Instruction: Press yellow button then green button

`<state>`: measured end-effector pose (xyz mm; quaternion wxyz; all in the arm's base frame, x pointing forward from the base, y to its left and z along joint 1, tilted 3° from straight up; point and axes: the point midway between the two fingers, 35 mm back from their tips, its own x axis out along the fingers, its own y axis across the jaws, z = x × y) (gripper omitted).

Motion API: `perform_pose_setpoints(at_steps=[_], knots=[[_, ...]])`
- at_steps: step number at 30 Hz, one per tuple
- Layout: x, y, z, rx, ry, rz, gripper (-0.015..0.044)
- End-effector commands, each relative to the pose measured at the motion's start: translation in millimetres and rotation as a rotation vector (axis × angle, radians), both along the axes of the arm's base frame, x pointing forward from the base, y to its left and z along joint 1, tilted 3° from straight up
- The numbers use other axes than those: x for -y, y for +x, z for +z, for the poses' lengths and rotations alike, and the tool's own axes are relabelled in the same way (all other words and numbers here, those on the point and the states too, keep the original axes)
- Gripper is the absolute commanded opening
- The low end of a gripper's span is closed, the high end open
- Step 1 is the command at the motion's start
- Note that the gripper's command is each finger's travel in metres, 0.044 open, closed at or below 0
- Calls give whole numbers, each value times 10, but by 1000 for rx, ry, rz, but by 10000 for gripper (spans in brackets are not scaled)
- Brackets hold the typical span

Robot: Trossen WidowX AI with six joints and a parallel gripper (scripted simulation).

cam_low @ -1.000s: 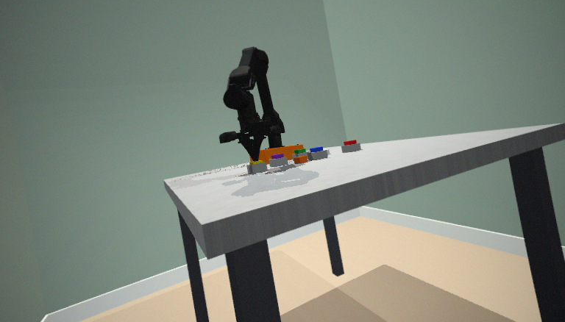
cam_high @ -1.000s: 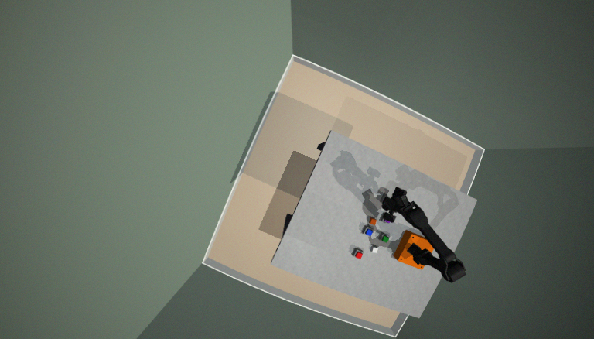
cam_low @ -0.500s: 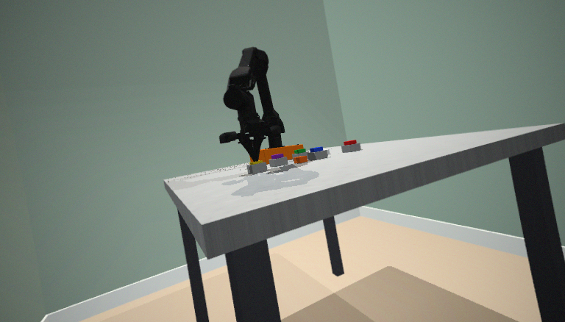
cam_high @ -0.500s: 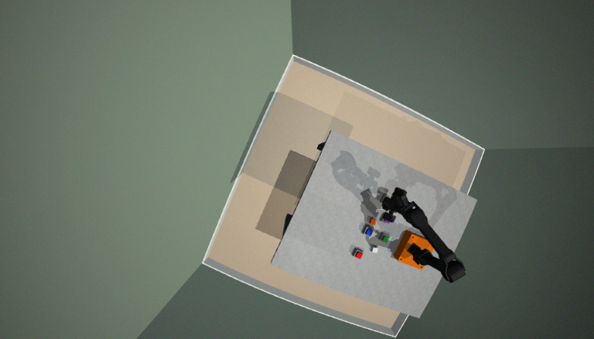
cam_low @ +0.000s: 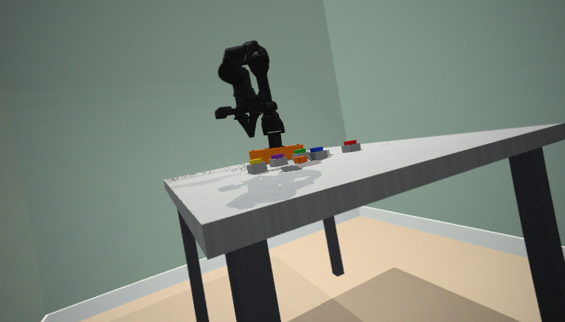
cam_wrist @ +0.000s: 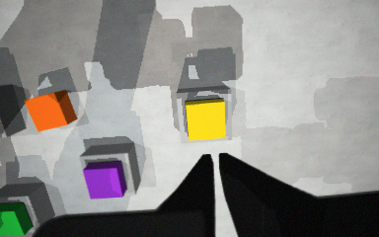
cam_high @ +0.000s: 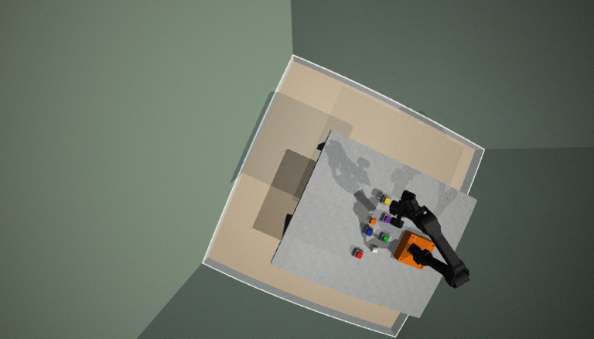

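Note:
The yellow button (cam_high: 387, 200) (cam_low: 255, 161) (cam_wrist: 206, 119) stands raised in its grey housing. My gripper (cam_low: 250, 135) (cam_wrist: 214, 161) is shut with nothing between its fingers. It hangs well above the table, and its tips touch no button. In the wrist view the tips show just below the yellow button. The green button (cam_high: 385, 238) (cam_low: 299, 151) (cam_wrist: 12, 222) sits in its own grey housing. It is partly cut off at the lower left corner of the wrist view. In the top view the arm hides the fingertips.
The purple button (cam_high: 387, 218) (cam_low: 277, 156) (cam_wrist: 104, 181) stands between yellow and green. An orange block (cam_high: 373, 220) (cam_low: 300, 159) (cam_wrist: 47, 112), a blue button (cam_high: 368, 231) (cam_low: 316, 149), a white block (cam_high: 374, 250) and a red button (cam_high: 358, 255) (cam_low: 350, 142) are also on the table.

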<state>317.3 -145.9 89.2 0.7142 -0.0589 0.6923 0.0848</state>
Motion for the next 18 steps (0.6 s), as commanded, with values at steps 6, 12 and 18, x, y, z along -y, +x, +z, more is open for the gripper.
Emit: perform_pose_setpoints(at_steps=[6, 12, 18], knots=[[-459, -131, 261, 7, -6, 3, 20], [-1400, -694, 321, 3, 2, 3, 20], [-1898, -1365, 202, -3, 9, 3, 20]])
